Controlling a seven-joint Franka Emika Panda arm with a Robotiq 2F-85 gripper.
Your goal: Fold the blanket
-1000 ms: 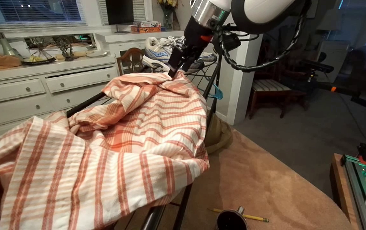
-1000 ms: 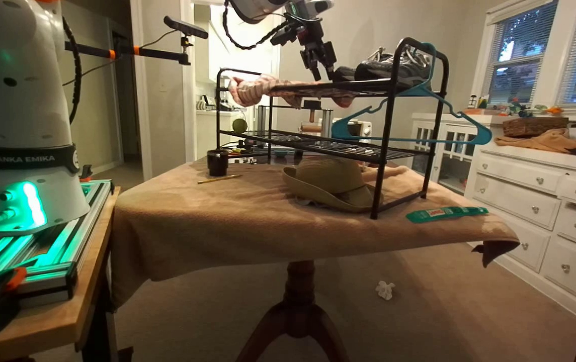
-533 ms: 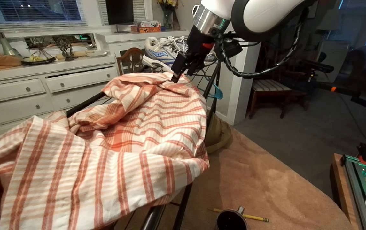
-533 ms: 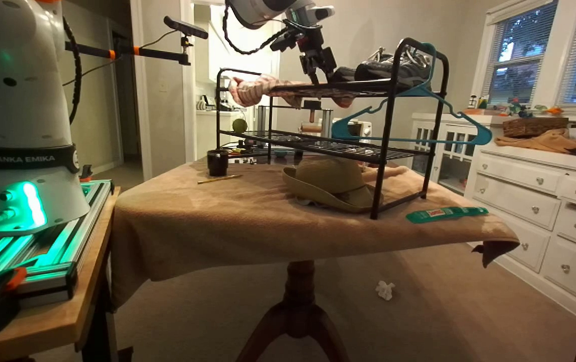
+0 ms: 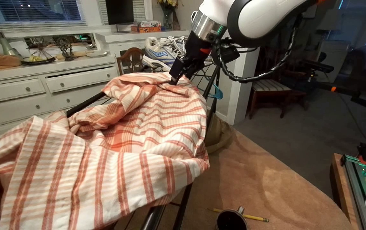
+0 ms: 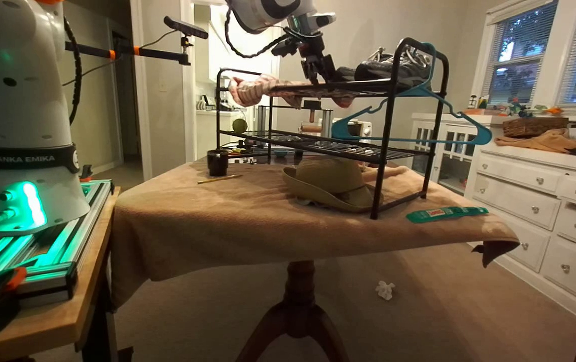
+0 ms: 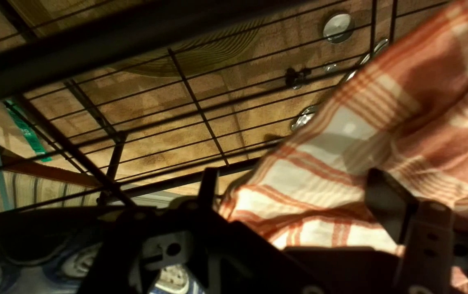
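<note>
The blanket (image 5: 163,118), cream-white with orange-red plaid stripes, lies rumpled over the top of a black wire rack, with a large fold hanging at the near end in an exterior view. Part of it also shows in an exterior view (image 6: 260,89), bunched on the top shelf. My gripper (image 5: 180,80) is at the blanket's far edge beside the shoes, pointing down; it also shows above the shelf (image 6: 322,79). In the wrist view the gripper (image 7: 299,194) is open, its fingers wide apart with the blanket's edge (image 7: 307,175) between them. Whether the fingertips touch the cloth cannot be told.
Shoes (image 5: 162,52) stand on the rack (image 6: 391,125) close beside the gripper. A teal hanger (image 6: 413,138) hangs on its end post. A hat (image 6: 330,183) sits under it. A dark mug (image 6: 217,162) and pencil (image 6: 220,179) lie on the tan cloth-covered table (image 6: 247,216).
My gripper has come down a little to the blanket's far edge, and the arm has lowered with it. The fingers stay apart. The blanket has not visibly moved.
</note>
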